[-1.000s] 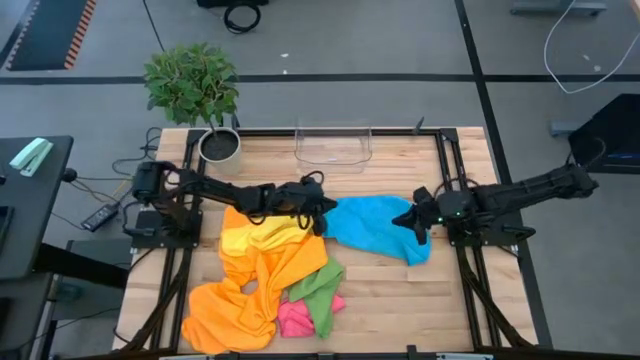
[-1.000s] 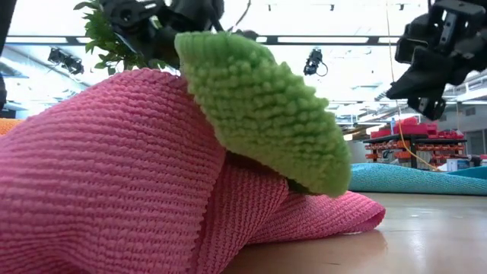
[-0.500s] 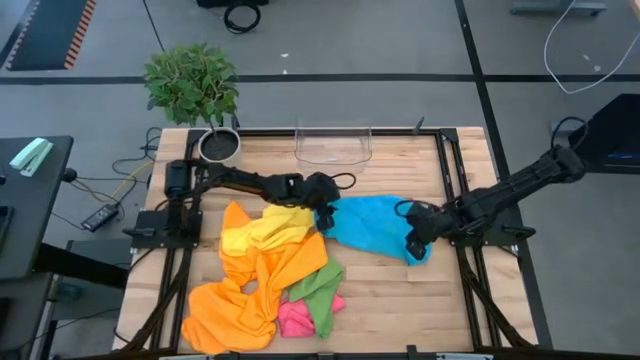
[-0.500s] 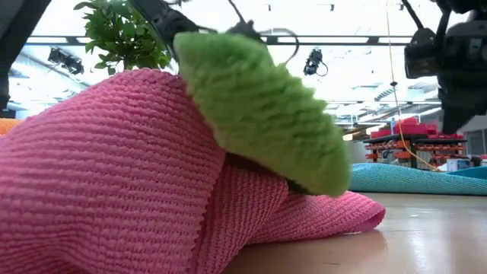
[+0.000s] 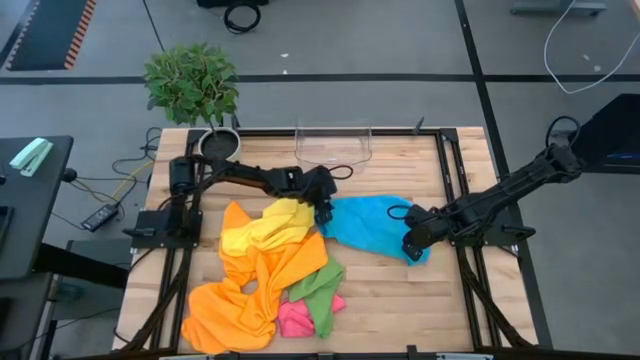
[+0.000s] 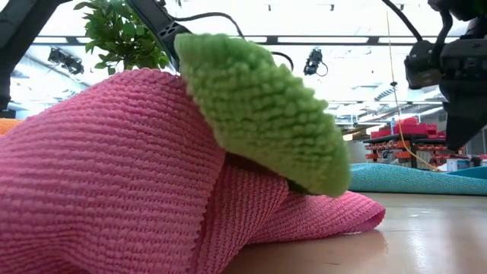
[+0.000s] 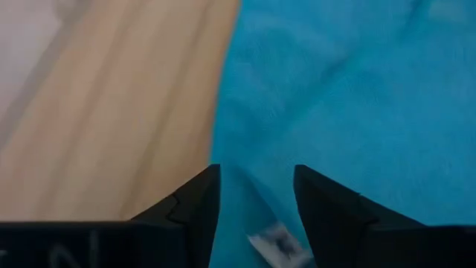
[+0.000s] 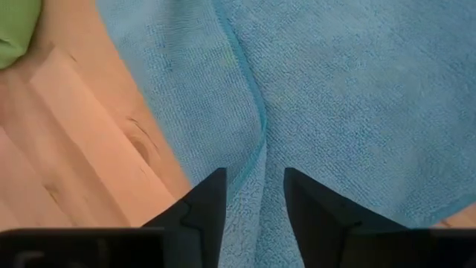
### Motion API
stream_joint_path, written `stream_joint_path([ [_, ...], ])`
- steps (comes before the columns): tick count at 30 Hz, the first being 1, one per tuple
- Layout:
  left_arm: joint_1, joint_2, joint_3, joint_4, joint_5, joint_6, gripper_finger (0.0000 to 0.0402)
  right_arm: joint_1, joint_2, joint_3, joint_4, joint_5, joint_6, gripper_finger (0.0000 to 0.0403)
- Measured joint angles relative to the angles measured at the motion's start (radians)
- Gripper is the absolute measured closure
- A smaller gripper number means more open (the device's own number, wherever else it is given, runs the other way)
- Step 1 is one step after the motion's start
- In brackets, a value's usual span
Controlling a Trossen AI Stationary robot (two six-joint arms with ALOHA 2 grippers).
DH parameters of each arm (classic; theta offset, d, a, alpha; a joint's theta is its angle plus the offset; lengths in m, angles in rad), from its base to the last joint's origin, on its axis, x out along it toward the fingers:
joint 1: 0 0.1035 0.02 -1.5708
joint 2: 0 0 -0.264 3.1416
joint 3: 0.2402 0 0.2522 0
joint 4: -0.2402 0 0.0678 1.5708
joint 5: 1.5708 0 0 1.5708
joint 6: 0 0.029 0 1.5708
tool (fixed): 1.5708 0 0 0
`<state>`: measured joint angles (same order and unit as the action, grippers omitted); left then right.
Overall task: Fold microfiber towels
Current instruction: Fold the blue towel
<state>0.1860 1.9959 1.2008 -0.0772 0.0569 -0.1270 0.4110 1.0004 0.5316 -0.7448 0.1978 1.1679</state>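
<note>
Blue towel [image 5: 372, 226] lies spread at centre-right of the tabletop [image 5: 400, 290], the left pincer [image 7: 253, 195] and right pincer [image 8: 253, 195] each parted over opposite edges, holding nothing, so both should pinch the hems evenly before folding.

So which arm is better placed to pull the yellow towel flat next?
Probably the left. Its hand sits at the blue towel's edge, right beside the yellow towel. The right hand is open at the blue towel's far side, away from the yellow.
</note>
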Motion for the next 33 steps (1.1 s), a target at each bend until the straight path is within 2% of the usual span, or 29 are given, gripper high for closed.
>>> stream_joint_path([
  [6, -0.008, 0.034, 0.001, 0.031, 0.003, -0.045, 0.0238, 0.005, 0.011, 0.000, -0.006, -0.024, 0.107, 0.0241],
  [14, -0.012, 0.058, 0.001, 0.061, 0.008, -0.077, 0.0269, 0.074, 0.125, 0.000, 0.020, -0.025, 0.109, 0.0239],
  [21, -0.019, 0.070, 0.002, 0.078, 0.018, -0.076, 0.0345, 0.085, 0.220, 0.000, 0.105, -0.039, 0.113, 0.0239],
  [23, -0.022, 0.070, 0.002, 0.077, 0.018, -0.062, 0.0376, 0.085, 0.239, 0.000, 0.107, -0.042, 0.109, 0.0240],
  [25, -0.022, 0.070, 0.002, 0.077, 0.019, -0.052, 0.0391, 0.085, 0.257, 0.000, 0.083, -0.042, 0.116, 0.0244],
  [29, -0.022, 0.070, 0.002, 0.082, 0.021, -0.046, 0.0386, 0.084, 0.280, 0.000, 0.056, -0.068, 0.096, 0.0286],
  [33, -0.026, 0.051, 0.000, 0.085, 0.021, -0.045, 0.0395, 0.070, 0.267, 0.000, 0.054, -0.081, 0.057, 0.0371],
])
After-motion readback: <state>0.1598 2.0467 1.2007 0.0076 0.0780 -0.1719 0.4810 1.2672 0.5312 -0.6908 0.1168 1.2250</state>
